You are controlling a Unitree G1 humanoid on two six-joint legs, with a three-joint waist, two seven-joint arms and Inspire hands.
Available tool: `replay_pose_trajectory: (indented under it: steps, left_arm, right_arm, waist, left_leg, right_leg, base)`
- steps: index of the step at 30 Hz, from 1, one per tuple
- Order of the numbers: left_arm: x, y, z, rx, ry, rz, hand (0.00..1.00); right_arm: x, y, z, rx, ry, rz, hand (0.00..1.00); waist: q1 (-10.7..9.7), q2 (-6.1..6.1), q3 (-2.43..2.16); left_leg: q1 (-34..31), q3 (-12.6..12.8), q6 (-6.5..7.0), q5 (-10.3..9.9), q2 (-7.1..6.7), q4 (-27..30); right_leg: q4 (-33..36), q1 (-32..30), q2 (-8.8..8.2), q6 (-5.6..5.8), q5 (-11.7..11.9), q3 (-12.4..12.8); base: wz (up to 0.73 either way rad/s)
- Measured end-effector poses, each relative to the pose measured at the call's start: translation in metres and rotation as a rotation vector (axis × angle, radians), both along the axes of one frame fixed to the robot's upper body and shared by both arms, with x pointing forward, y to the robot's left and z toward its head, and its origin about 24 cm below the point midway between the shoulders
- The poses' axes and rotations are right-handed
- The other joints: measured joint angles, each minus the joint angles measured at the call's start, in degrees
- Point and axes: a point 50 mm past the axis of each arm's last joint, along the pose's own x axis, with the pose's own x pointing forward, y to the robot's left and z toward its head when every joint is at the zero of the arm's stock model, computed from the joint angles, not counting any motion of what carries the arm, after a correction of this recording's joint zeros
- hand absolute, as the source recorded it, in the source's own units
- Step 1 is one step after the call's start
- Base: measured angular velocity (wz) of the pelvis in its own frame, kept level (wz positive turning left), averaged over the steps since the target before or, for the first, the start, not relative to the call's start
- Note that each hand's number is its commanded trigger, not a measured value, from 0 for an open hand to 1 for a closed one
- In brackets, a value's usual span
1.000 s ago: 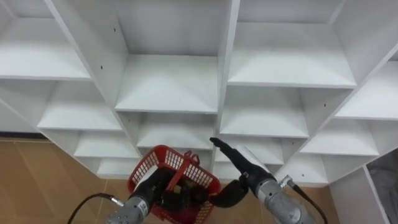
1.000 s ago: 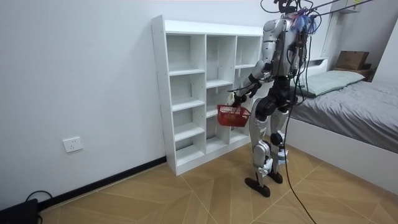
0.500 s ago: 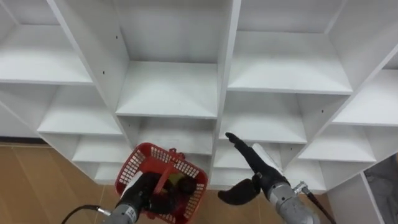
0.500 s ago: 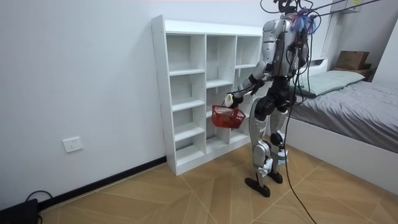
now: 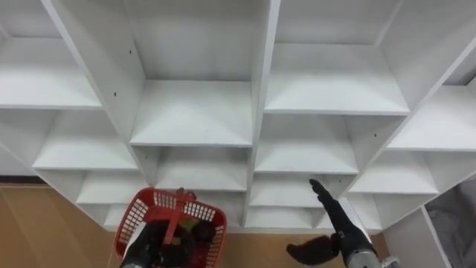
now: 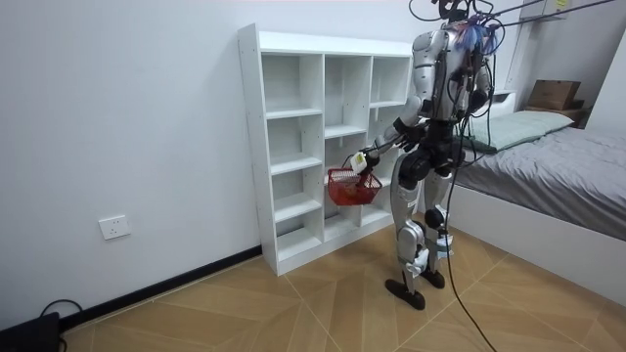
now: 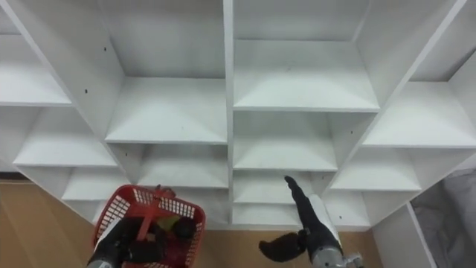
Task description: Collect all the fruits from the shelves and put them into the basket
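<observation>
A red wire basket (image 5: 195,204) hangs low in front of the white closet (image 5: 193,112), and my left hand (image 5: 151,246) is shut on its upright handle. Dark and yellowish fruit (image 5: 199,232) lies inside it. My right hand (image 5: 336,222) is open to the basket's right, its fingers straight and pointing at the lower shelves and its thumb spread; it holds nothing. The compartments in view hold nothing. In the room view I stand facing the closet (image 6: 293,147), with the basket (image 6: 354,186) held out close to its middle shelves.
A bed (image 6: 548,147) stands behind me at the room view's right, with a cardboard box (image 6: 553,94) at its head. Wooden floor (image 6: 293,303) runs along the closet's foot. The closet's upright dividers (image 5: 260,112) separate narrow compartments.
The basket has swung closer to the closet and further to my left. My right hand has moved to the right, still open. The eye view has shifted a little.
</observation>
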Motion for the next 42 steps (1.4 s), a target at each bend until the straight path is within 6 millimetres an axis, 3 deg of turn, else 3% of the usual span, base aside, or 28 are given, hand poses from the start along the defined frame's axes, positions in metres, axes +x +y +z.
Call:
replay_pose_trajectory:
  steps: [2, 4, 6, 9, 16, 20, 25, 30, 42]
  left_arm:
    - [-0.006, 0.005, -0.001, 0.019, 0.008, 0.020, 1.00]
    - [-0.016, 0.009, -0.003, 0.060, 0.025, 0.030, 1.00]
    - [-0.019, 0.012, -0.004, 0.076, 0.033, 0.033, 1.00]
    - [-0.025, 0.016, -0.005, 0.095, 0.043, 0.050, 1.00]
    - [-0.043, 0.030, -0.010, 0.146, 0.087, 0.132, 1.00]
    - [-0.056, 0.036, -0.015, 0.155, 0.135, 0.166, 1.00]
    - [-0.080, 0.039, -0.025, 0.167, 0.241, 0.192, 1.00]
    - [-0.095, 0.042, -0.030, 0.167, 0.320, 0.238, 1.00]
    - [-0.105, 0.033, -0.036, 0.132, 0.400, 0.252, 1.00]
  right_arm:
    - [-0.007, -0.005, -0.005, -0.001, 0.010, -0.021, 0.00]
    - [-0.021, -0.014, -0.018, -0.001, 0.077, -0.076, 0.00]
    - [-0.030, -0.021, -0.026, -0.005, 0.124, -0.121, 0.00]
    - [-0.042, -0.030, -0.032, 0.014, 0.160, -0.204, 0.00]
    - [-0.073, -0.048, -0.049, -0.031, 0.277, -0.341, 0.00]
    - [-0.090, -0.058, -0.057, -0.046, 0.343, -0.432, 0.00]
    - [-0.133, -0.071, -0.072, -0.032, 0.550, -0.610, 0.00]
    - [-0.162, -0.067, -0.078, -0.032, 0.736, -0.603, 0.00]
    - [-0.157, -0.059, -0.084, 0.016, 0.853, -0.542, 0.00]
  waist:
    - [-0.3, -0.04, -0.06]
    - [-0.4, -0.23, -0.58]
    - [-0.4, -0.28, -0.61]
    - [-0.5, -0.17, -0.57]
    - [-0.7, 0.53, 0.03]
    - [-0.7, 0.46, 0.00]
    - [-2.1, 0.39, -0.13]
    - [-1.8, 0.69, -0.18]
    - [-1.7, 0.87, 0.04]
  left_leg:
    - [0.3, 0.0, -0.03, -0.1, 0.04, 0.0]
    - [0.5, 0.1, -0.12, -0.4, 0.15, 0.1]
    - [0.4, 0.1, -0.12, -0.4, 0.17, 0.1]
    - [0.4, 0.1, -0.13, -0.5, 0.15, 0.1]
    - [2.3, 0.1, -0.06, -1.2, 0.14, 0.0]
    - [2.2, -0.1, 0.00, -1.4, 0.09, 0.0]
    - [2.7, -1.4, 0.18, -1.7, -0.36, 0.0]
    - [4.0, -1.2, 0.21, -2.3, -0.37, 0.0]
    - [5.4, -1.3, 0.30, -2.6, -0.42, 0.1]
  right_leg:
    - [-0.4, 0.4, 0.08, 0.00, 0.0, 0.0]
    - [-0.8, 0.7, 0.17, 0.01, 0.0, -0.2]
    - [-0.8, 0.7, 0.15, 0.01, 0.0, -0.6]
    - [-0.9, 1.0, 0.14, 0.01, 0.0, -0.7]
    - [-1.5, 2.9, 0.23, 0.24, -0.4, -0.7]
    - [-1.7, 2.9, 0.21, 0.29, -0.4, -0.5]
    - [-1.7, 4.3, 0.04, 0.76, -1.1, -0.9]
    - [-1.2, 4.7, 0.17, 0.86, -1.6, -0.7]
    - [-0.8, 6.1, 0.23, 0.94, -2.1, -0.5]
  base:
    - [0.00]
    - [0.00]
    - [0.00]
    - [0.01]
    - [0.00]
    - [0.00]
    - [0.12]
    - [-0.04]
    - [0.00]
